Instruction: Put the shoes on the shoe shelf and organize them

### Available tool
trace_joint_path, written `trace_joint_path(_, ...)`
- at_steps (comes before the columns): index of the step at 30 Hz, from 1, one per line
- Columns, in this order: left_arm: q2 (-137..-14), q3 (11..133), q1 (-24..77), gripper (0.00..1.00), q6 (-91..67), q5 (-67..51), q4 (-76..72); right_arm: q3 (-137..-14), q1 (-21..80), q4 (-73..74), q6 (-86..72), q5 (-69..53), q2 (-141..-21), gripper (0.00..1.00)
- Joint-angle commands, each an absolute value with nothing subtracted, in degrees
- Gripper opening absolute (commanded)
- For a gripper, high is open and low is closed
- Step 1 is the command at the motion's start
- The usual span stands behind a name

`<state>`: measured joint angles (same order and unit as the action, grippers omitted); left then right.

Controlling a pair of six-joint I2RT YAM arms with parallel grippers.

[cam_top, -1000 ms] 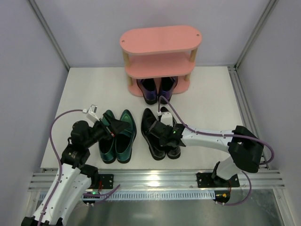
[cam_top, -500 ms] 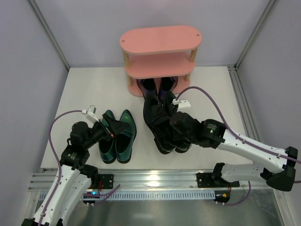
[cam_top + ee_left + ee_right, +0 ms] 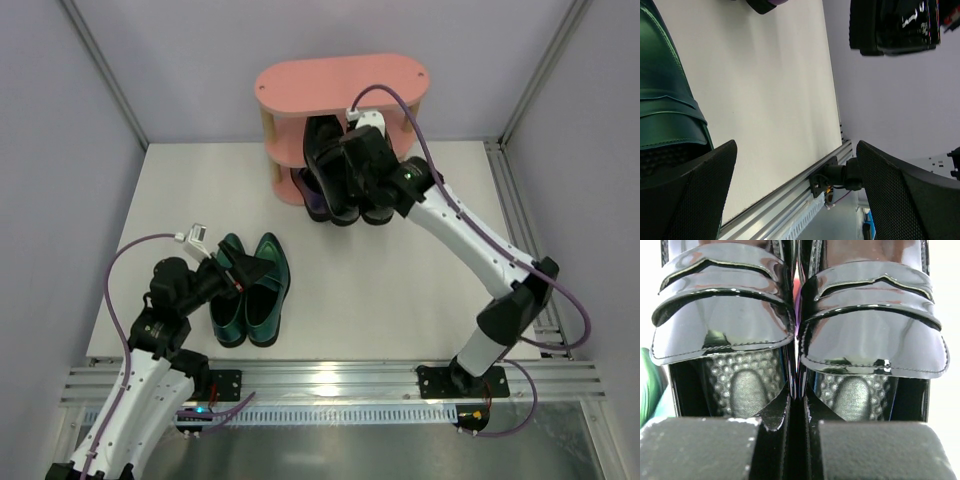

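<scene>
Black pair (image 3: 340, 185) first: a sec ago it lay on the worktop (image 3: 430, 270) mid-way along the near edge, and now it's up at the front of the shoe shelf (image 3: 340, 85), which stands at the middle of the far edge. Toes point in under the top board, about level w/ the middle tier, and heels hang out toward me. Can't tell from the overhead view whether the soles rest on that tier yet. The left wrist cam shows the heels clear of the worktop, so I'd say the pair is airborne.

Right gripper (image 3: 368, 150) carried it there. On the right wrist cam its fingers (image 3: 695, 450) are pressed nearly together, pinching the two inner side walls of the black pair (image 3: 870, 325) as one bundle, so both shoes go in a single grab.

Purple pair (image 3: 316, 207) sits on the bottom tier – only a sliver shows beneath the black heels.

Teal pair (image 3: 250, 290) hasn't budged, side by side toward the near-left corner. Left gripper (image 3: 242, 268) hasn't moved either, spread wide over the toe end of the teal pair (image 3: 665, 100), holding nothing.

Meaning for the job: one pair stowed, the second at the insertion step, the third untouched. Next I'd reckon on pushing the black pair deeper and level before releasing – a thin pinch on glossy walls could slip or let a shoe twist.
</scene>
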<state>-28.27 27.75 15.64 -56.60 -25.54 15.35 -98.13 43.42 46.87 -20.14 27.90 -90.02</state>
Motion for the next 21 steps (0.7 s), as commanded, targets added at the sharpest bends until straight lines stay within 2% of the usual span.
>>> trace_joint_path(1,-27.95,30.14,15.56,1.00,-55.46,-25.66,15.47,-114.05,40.35,38.56,-14.50,26.04,-96.04,0.04)
trace_joint_path(6,-27.51,31.20,15.64,1.00,-54.58,-25.66,17.13,-132.94,37.01,44.12,-13.62,23.12,-109.31,0.04)
trace_joint_path(15,-26.98,31.73,15.64,1.00,-54.49,-25.66,18.10,-136.66,32.79,33.93,-12.40,25.05,-115.57,0.04)
trace_joint_path(21,-26.81,31.73,15.64,1.00,-54.67,-25.14,18.28,-133.94,31.91,25.68,-10.28,24.70,-117.07,0.04)
